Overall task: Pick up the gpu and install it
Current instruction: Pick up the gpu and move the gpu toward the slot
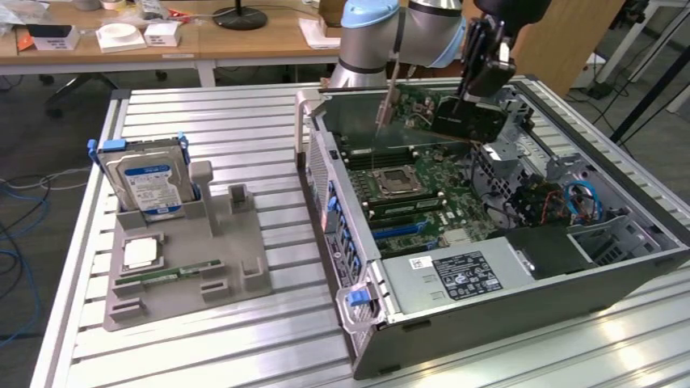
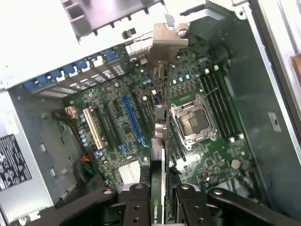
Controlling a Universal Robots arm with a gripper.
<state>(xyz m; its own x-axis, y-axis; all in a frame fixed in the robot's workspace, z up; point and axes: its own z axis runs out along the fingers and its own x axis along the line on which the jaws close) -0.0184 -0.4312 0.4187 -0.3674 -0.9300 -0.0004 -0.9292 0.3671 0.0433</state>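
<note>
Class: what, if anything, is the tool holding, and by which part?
The tool holds the gpu, clamped across its flat faces at the end away from its metal bracket, over the open case.

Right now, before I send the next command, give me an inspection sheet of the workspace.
Surface: slatted metal table.
Job's things: gpu held over the open computer case, above the motherboard; not yet in a slot.
Clutter: grey holder with an upright hard drive and a memory stick lying flat.
Grippers: gripper shut on the gpu.
Cables: blue cables inside the case; loose cables on the floor at the exterior view's left.
Surroundings: wooden desks behind, with white boxes.
</note>
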